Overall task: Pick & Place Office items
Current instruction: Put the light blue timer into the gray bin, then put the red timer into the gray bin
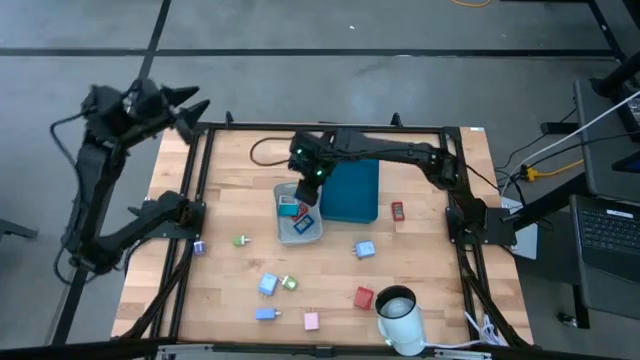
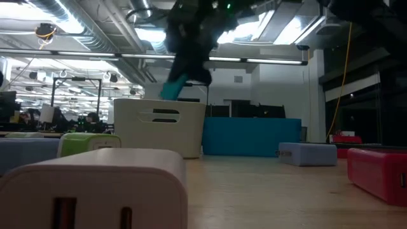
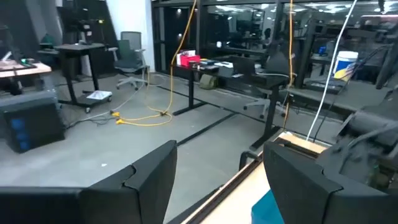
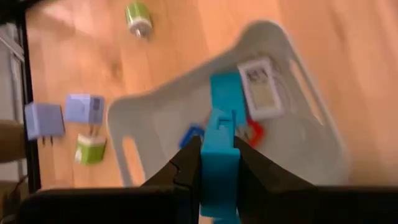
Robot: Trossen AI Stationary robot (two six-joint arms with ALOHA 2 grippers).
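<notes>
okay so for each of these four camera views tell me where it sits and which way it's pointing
High: overhead, straight down on the table; both arms show.
Low: at tabletop height, level across to the grey bin; the right arm hangs above.
Left wrist: on the raised left arm, facing the room; left gripper open.
Right wrist: above the bin, looking down; right gripper clamps a light blue piece.
All but the left wrist show the bin.

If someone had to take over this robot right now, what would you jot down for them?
Right gripper: shut on a light blue piece, above the grey bin.
Left gripper: open, empty, raised beyond the table's far left corner.
Done: a few pieces already lie in the bin.
Left: drop this one in; then gather the loose pieces on the table, such as the red one, pink one and green one.
</notes>
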